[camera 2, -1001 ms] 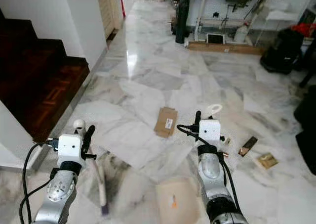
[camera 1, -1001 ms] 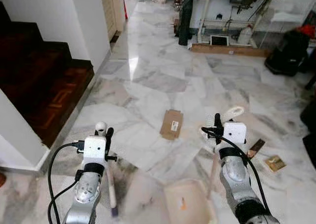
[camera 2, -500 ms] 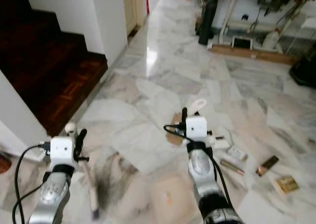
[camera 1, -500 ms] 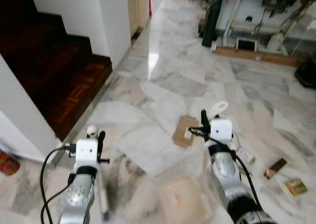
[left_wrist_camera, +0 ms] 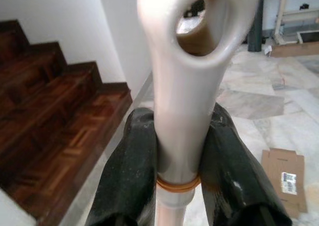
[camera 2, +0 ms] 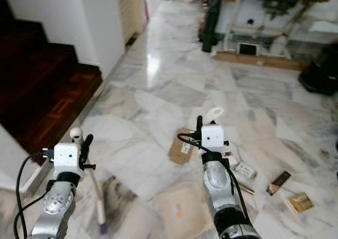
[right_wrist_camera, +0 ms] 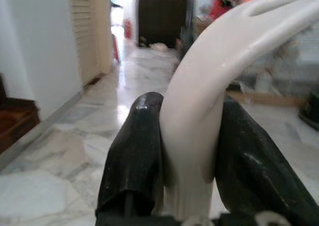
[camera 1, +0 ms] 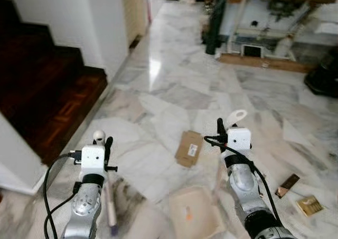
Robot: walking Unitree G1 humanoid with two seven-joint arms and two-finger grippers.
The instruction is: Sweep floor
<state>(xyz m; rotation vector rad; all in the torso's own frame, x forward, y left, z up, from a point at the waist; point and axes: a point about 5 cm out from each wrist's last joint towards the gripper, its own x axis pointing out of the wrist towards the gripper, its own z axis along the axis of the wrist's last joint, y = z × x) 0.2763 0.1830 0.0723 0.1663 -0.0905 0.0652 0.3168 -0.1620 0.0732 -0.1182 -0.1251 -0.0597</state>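
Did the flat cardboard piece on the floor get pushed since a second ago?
No. The cardboard piece lies on the same marble slabs, same way from the gold packet; the camera swung instead.

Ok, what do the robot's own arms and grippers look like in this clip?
Both arms are silver metal with ribbed black joints. Each wrist carries a white boxy housing, fed by looping black cables. The left gripper and right gripper each have two long, glossy black fingers.

dustpan (camera 1: pixel 194 218): blurred, arm hides its handle | far shelf items (camera 1: pixel 264 17): indistinct
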